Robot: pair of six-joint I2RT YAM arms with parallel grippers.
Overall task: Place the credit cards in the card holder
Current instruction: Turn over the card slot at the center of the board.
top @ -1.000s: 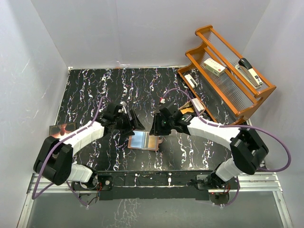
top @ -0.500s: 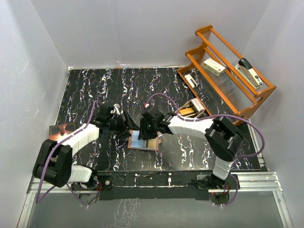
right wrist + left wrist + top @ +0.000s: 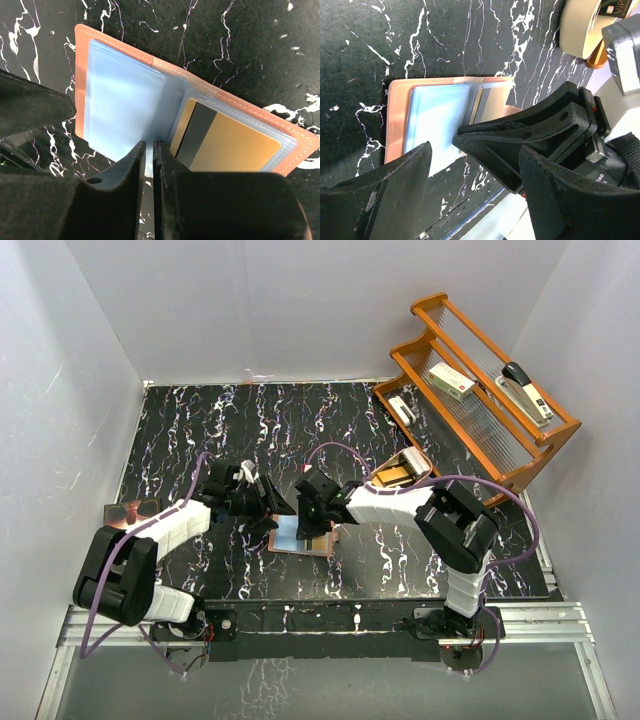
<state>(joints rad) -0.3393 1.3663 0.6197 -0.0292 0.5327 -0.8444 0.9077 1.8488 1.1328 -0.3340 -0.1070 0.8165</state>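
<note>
The right jaws have just pinched down! A moment ago they stood a fair bit wider; now only a thin slit is left, with a pale blue sliver caught in it. I take that for the near edge of the holder's light blue pocket.

The right arm (image 3: 390,502) has slid across too, from the right edge of the card holder (image 3: 235,102) to over its fold. The holder lies open and flat on the tabletop (image 3: 250,40), right under the tips. The empty blue pocket is to their left; the orange-gold card (image 3: 235,150) is to their right, already tucked in its pocket. So one card looks home and the second is not in yet.

The left jaws stand wide apart and hold nothing. They hover just beside the right jaws' tips, over the holder's left edge, barely shifted.

From above, the right arm reaches leftward, forearm low and elbow folded back. The left arm (image 3: 175,525) stretches in from the other side.
</note>
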